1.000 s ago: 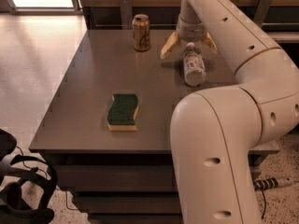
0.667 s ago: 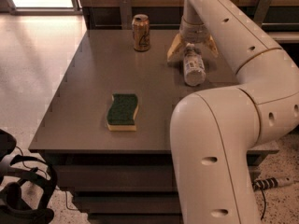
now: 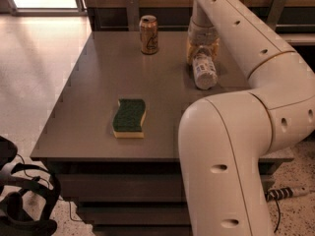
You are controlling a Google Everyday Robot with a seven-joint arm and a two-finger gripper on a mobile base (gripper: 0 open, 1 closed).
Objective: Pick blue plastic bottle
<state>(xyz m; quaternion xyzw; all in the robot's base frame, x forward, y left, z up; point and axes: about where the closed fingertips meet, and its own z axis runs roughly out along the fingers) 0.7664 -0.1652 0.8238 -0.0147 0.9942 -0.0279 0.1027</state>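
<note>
– Between the fingers (image 3: 190, 50), what lies now?

– The far end of the blue plastic bottle (image 3: 204, 72). It lies on its side on the table (image 3: 88, 107), and its other end points away from the fingers, toward the camera.

– What has just changed?

– A moment ago the fingers stood spread wide, one on each side of the bottle and apart from it. Now they are coming together, but the gripper (image 3: 203, 50) does not yet press the bottle from both sides. It sits low, just at the table surface.

– So what does that mean for the task?

– I judge that the grasp is still being made and the lifting is left. The bottle is not yet raised.

– And the containers?

– I cannot tell what is inside the bottle. The gold can (image 3: 148, 34) stands upright, well apart from the fingers on the side away from the arm. I cannot tell its contents either. Much farther from the fingers, toward the camera, lies a green sponge (image 3: 129, 118).
</note>
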